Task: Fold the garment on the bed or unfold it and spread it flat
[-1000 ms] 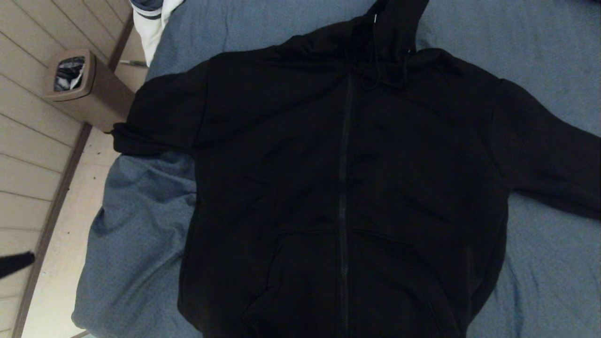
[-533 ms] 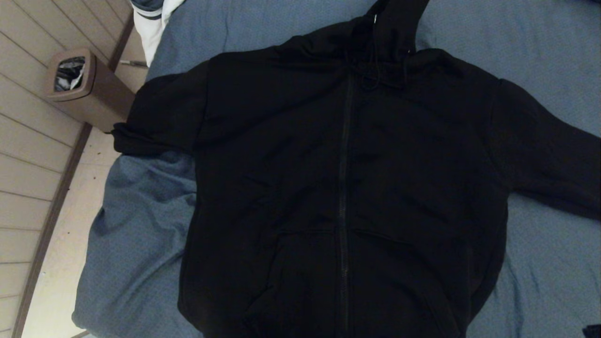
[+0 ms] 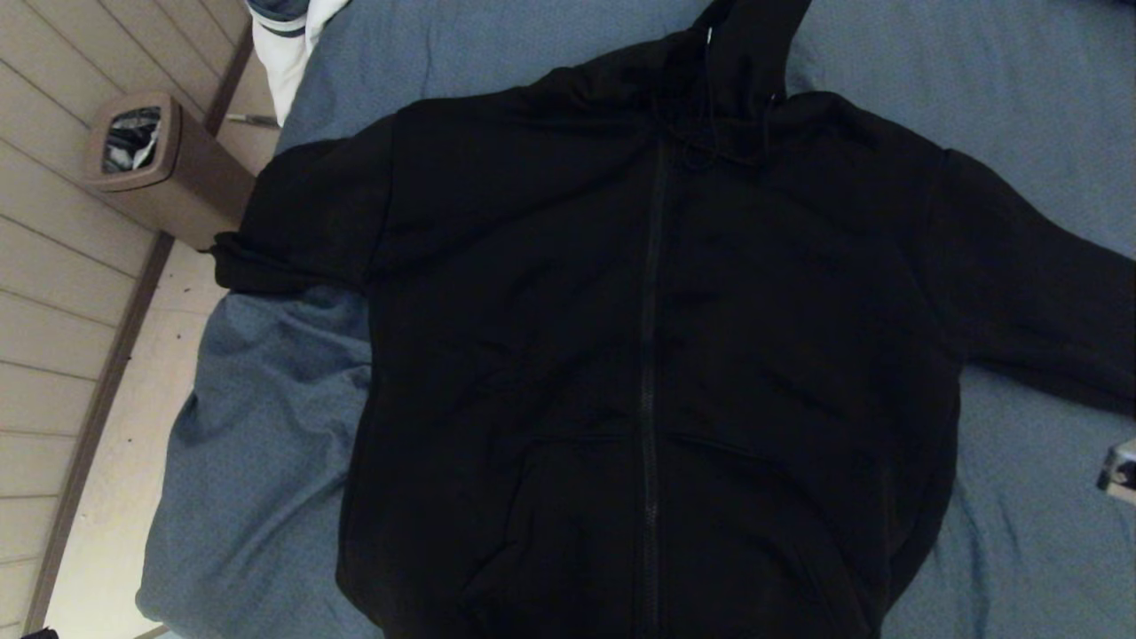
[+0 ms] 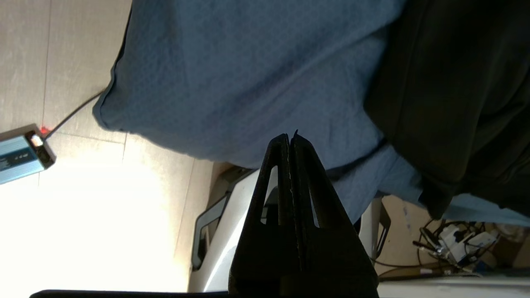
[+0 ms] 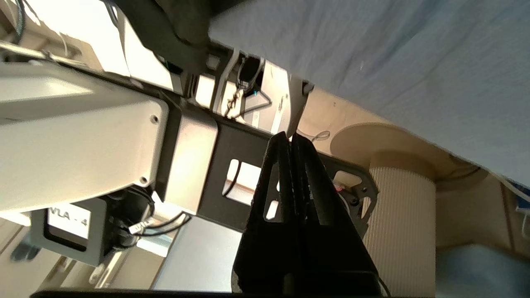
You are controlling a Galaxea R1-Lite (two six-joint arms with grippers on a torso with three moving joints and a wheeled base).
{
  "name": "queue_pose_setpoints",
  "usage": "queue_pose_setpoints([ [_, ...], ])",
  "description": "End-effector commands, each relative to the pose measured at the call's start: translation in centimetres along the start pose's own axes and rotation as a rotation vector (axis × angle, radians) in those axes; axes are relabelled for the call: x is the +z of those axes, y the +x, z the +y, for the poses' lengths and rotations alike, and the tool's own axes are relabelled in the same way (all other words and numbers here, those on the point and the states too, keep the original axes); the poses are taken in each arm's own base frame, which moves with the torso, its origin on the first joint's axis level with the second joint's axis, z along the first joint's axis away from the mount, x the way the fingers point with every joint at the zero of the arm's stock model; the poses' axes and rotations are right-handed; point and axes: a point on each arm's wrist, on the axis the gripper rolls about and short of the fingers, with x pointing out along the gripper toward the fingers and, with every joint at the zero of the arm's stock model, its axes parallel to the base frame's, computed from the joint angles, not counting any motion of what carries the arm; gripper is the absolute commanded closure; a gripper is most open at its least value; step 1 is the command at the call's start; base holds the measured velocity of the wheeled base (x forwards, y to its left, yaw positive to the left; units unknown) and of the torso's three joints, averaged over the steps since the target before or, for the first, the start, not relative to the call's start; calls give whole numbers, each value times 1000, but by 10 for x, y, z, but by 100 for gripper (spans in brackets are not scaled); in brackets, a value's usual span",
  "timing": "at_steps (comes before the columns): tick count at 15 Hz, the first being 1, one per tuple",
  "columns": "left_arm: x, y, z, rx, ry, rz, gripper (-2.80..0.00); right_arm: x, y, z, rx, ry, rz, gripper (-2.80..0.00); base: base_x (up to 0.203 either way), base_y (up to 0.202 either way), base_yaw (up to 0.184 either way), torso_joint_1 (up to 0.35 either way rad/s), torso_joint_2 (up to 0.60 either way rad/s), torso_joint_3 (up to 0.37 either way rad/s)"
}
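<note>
The garment (image 3: 657,337), a black zip hoodie, lies front up and spread on the bed (image 3: 266,426), hood at the far end and both sleeves out to the sides. Its left sleeve end reaches the bed's left edge; the right sleeve runs out of the head view. My left gripper (image 4: 290,136) is shut and empty, off the bed's near left corner, apart from the garment (image 4: 455,91). My right gripper (image 5: 288,136) is shut and empty, low beside the bed's near edge (image 5: 393,62). A piece of my right arm (image 3: 1120,470) shows at the right edge.
A brown waste bin (image 3: 160,169) stands on the floor left of the bed. A navy and white duvet (image 3: 288,35) lies at the far left corner. A blue box with a cable (image 4: 22,153) sits on the floor. My base (image 5: 83,136) is close to the bed.
The dark left gripper tip at the head view's left edge has dropped almost out of sight. A piece of my right arm has come up along the right edge. The garment has not moved.
</note>
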Motion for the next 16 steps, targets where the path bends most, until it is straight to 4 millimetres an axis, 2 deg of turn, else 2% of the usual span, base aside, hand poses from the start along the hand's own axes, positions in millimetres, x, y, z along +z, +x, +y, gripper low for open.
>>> queue_pose_setpoints([
  [1,2,10,-1,9,-4,33,0,-2,21,-3,2,5,59,0,0,0,0,0,0,0],
  [4,-1,14,0,10,-3,37,0,-7,46,-4,12,-39,115,0,0,0,0,0,0,0],
  [6,0,17,0,3,-3,45,0,-9,55,-1,21,-71,160,0,0,0,0,0,0,0],
  [12,10,35,-5,-33,-4,4,0,15,80,1,11,-54,203,0,0,0,0,0,0,0],
  [15,13,37,-7,-84,-34,6,0,33,91,3,-36,-55,149,0,0,0,0,0,0,0],
  [16,15,40,-8,-87,-49,5,0,36,94,5,-92,-72,134,-33,0,0,0,0,0,0],
])
